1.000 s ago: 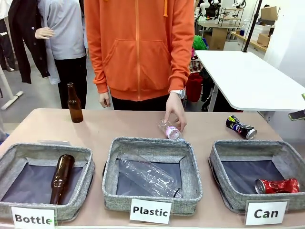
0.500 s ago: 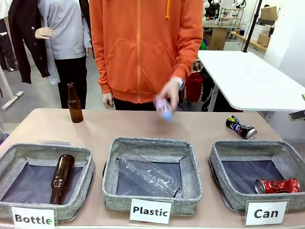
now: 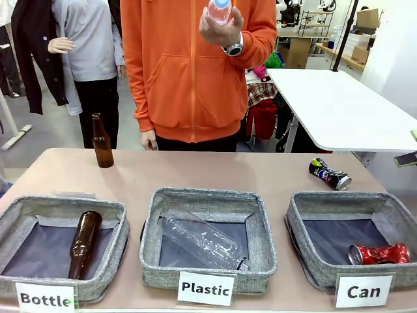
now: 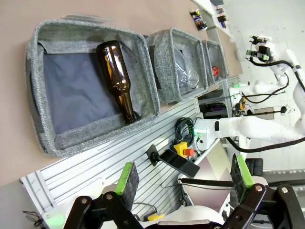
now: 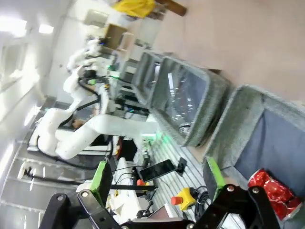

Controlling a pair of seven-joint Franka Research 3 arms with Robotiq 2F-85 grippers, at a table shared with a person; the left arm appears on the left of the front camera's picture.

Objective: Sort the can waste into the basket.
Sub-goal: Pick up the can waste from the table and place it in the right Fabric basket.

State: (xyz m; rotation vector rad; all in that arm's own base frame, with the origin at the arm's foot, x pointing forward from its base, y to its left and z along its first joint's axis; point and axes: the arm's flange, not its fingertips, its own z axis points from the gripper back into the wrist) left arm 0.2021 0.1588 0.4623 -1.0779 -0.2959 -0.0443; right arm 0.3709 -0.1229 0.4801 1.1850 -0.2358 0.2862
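Though crushed, can (image 3: 379,253) in woven basket (image 3: 339,198)

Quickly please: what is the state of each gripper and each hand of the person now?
Left gripper: open, empty.
Right gripper: open, empty.
Person's watch hand: holds a small plastic bottle up high.
Person's other hand: hangs, empty.

Bright even indoor light, soft shadows; right wrist view motion-blurred, wide-angle edge distortion.

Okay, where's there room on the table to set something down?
Widest bare stretch: tabletop behind the Plastic basket, between the upright brown bottle and the black can. Also free: Can basket lining left of the red can. The Plastic basket is crowded by a clear bottle.
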